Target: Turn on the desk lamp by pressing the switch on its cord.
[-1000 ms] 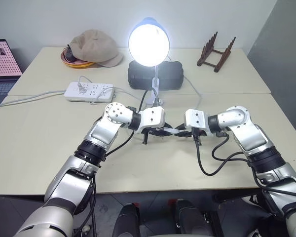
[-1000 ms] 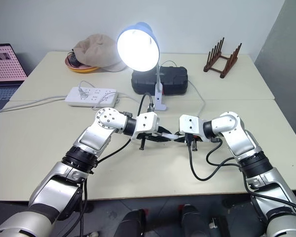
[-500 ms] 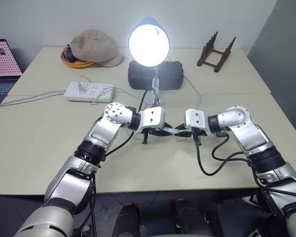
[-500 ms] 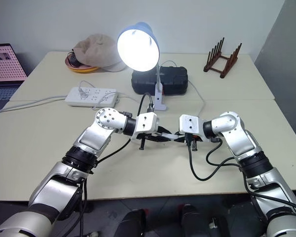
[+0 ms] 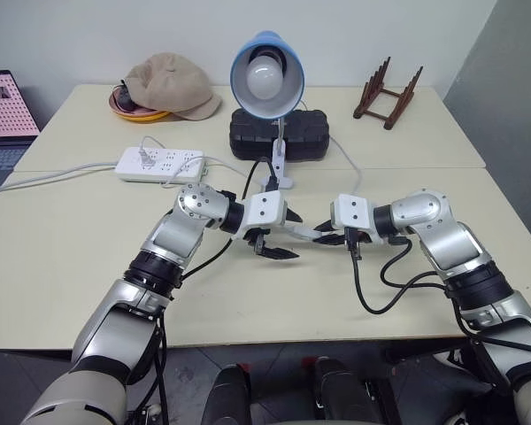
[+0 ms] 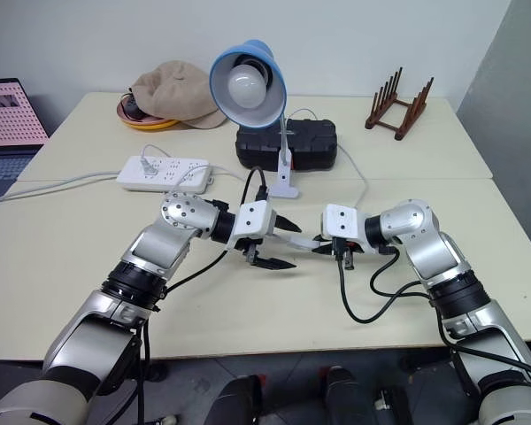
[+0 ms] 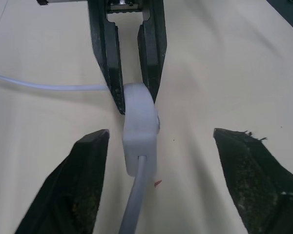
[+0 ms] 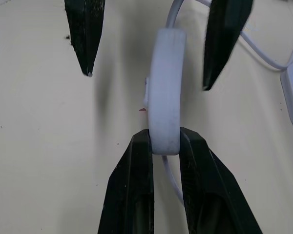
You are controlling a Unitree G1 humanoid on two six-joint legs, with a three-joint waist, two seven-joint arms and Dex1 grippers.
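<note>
Jaws: right gripper (image 8: pixel 165 146) clamped on the switch (image 8: pixel 164 107), left gripper (image 7: pixel 156 161) spread apart around it.
Lamp (image 5: pixel 265 73) looks unlit; squeeze the rocker squarely.

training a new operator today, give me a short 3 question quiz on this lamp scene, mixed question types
1. True or false: the bulb of the desk lamp is lit.
2. Which gripper is clamped on the switch? A) left gripper B) right gripper C) both D) neither
3. Fill in: on the far left of the table, a beige ____ lies over an orange dish.

Key
1. False: the bulb looks dark.
2. B: the right gripper's jaws pinch one end of the switch, while the left gripper's fingers stand spread either side of it without touching.
3. cap
</note>
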